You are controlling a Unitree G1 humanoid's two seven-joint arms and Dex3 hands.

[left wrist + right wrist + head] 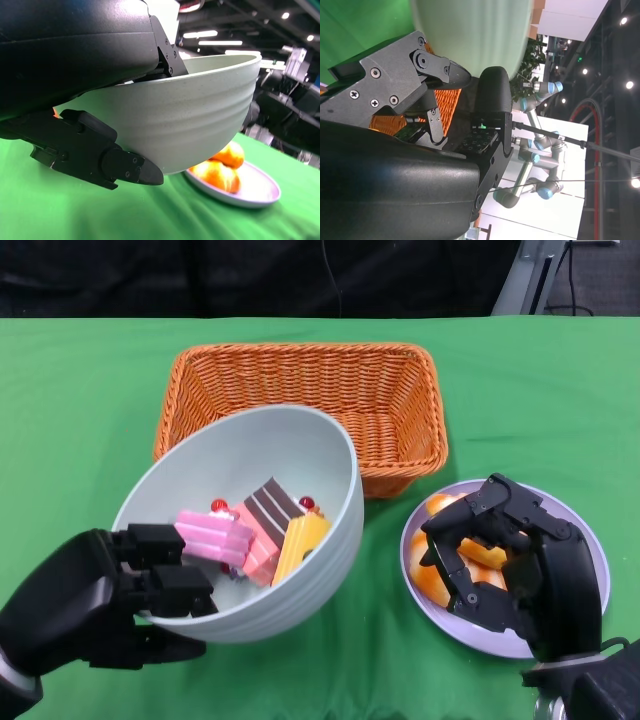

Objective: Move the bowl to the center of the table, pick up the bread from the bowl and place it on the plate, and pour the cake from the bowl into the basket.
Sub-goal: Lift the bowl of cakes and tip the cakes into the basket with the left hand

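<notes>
Bread [470,560] sits half-hidden beneath the empty, spread right hand [500,560]; left hand [120,590] grips the tilted bowl [300,455].

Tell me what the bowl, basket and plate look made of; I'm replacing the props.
Bowl: likely matte plastic or melamine, pale grey-green with faint ridges outside, no glaze shine. Basket: woven wicker or rattan-look strands, orange-brown; could be plastic imitation. Plate: smooth lavender, probably plastic, with a slight sheen in the left wrist view.
</notes>
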